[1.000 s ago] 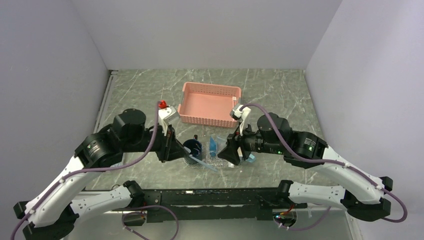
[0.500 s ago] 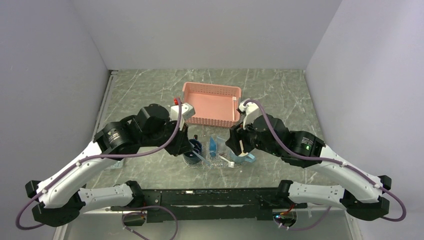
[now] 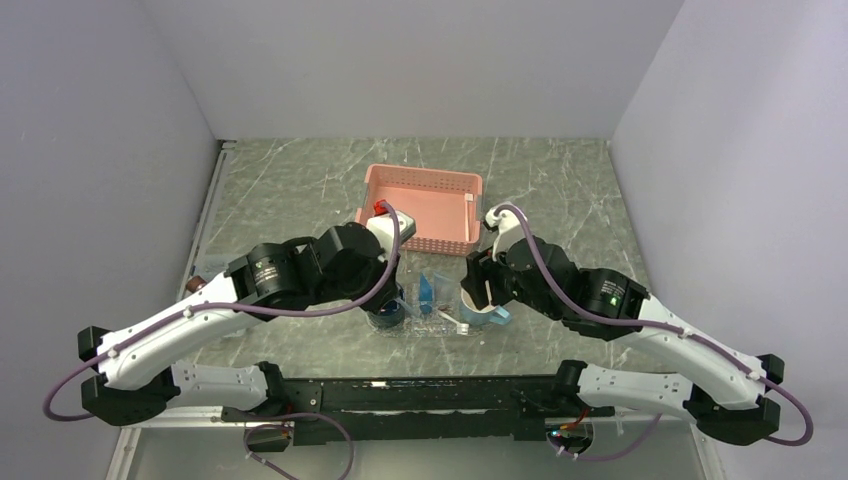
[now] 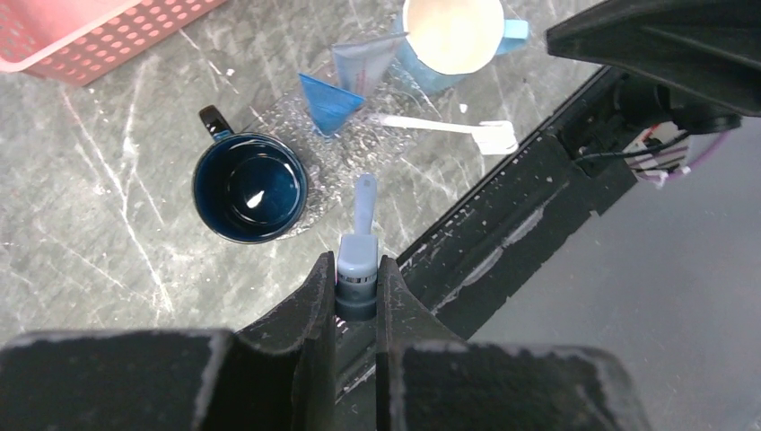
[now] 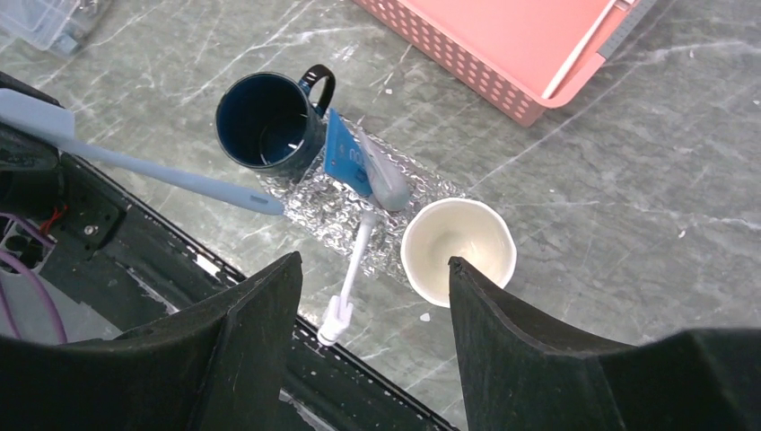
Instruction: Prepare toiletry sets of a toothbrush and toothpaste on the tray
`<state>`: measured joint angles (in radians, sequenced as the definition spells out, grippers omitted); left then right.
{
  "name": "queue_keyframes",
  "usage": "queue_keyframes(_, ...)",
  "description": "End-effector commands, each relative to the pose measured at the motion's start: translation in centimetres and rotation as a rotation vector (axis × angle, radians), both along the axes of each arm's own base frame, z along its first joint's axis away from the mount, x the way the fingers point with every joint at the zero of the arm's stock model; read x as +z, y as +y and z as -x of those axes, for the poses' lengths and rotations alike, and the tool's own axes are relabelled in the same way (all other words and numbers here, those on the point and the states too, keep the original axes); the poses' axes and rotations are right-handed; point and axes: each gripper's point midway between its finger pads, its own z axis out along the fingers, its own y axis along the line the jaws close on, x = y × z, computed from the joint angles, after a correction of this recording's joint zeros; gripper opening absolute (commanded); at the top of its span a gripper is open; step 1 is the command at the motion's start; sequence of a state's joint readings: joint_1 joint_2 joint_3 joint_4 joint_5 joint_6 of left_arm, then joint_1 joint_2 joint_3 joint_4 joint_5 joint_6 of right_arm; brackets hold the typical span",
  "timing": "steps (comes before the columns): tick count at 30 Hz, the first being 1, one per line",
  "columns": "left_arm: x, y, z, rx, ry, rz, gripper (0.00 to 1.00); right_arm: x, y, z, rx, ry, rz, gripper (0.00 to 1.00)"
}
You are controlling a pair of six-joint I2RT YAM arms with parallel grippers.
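Left wrist view: I'm holding the left pincer [image 4: 356, 268] clamped on one end of a toothbrush [image 4: 363, 202], free end pointing ahead toward the tray [image 4: 354, 153]. I'm judging it light, stiff and slick, so I'm gripping the thick end. The right pincer [image 5: 370, 265] is hanging open above the light blue cup.

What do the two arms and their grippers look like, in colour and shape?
The left arm and right arm have white links with round black joints; a purple cable loops along each. The right one shows a small green light. The left gripper and right gripper have broad black fingers.
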<state>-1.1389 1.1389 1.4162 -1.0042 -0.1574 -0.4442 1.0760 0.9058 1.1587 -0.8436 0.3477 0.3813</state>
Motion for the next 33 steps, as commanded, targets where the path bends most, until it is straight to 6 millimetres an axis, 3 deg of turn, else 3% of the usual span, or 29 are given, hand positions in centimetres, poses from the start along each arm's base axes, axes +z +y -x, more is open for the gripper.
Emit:
queue_keyframes(1, 0.6, 0.1, -1.5, 0.088, -0.059, 0.035, 0.00, 1.0, -0.6, -0.8, -0.064, -0.042, -0.057, 0.62)
queue_keyframes(33, -3.7, -2.6, -2.2, 0.058, -0.034, -0.006, 0.00, -0.1, -0.9, -0.6, -0.080, -0.036, -0.081, 0.62)
